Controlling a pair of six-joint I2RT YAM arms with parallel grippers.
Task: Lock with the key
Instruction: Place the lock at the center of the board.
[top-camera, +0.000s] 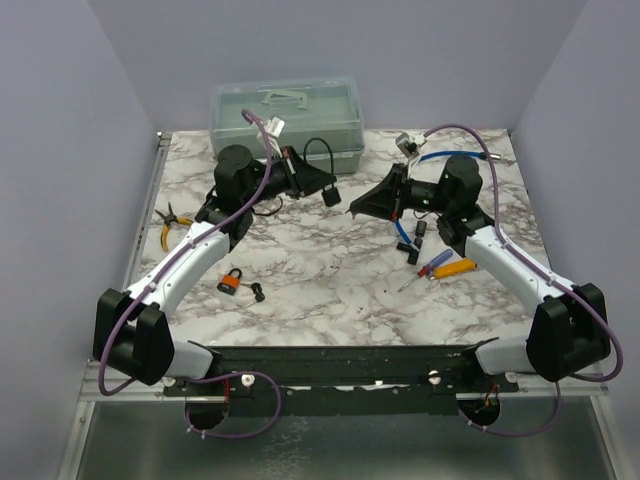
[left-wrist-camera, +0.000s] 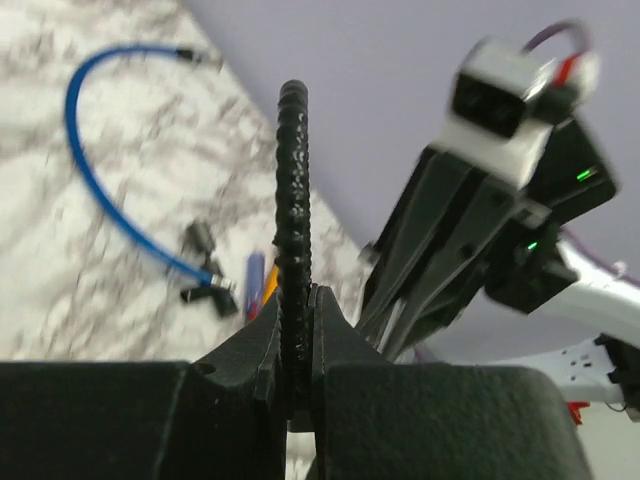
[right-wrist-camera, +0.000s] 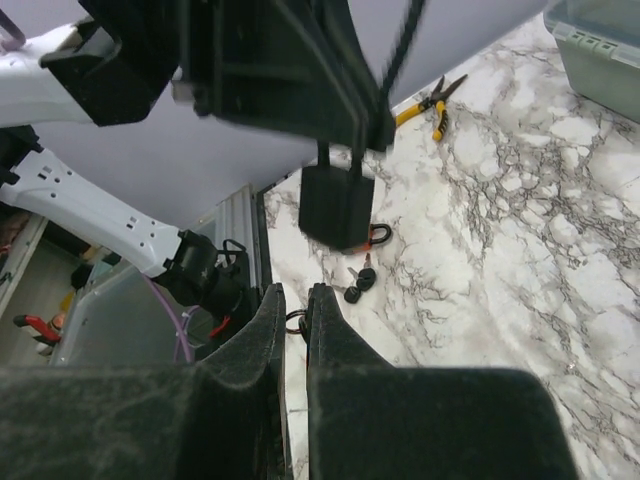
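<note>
1. The black padlock hangs above the marble table, between both grippers.
2. All three views show the left gripper pinching its ribbed cable.
3. Only the right wrist view shows the right gripper pressed together on a small ring.

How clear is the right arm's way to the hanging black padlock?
Likely yes, it can reach. The padlock hangs in the air from the left gripper, just ahead of the right gripper and its shut tips, with only open air between them.
</note>
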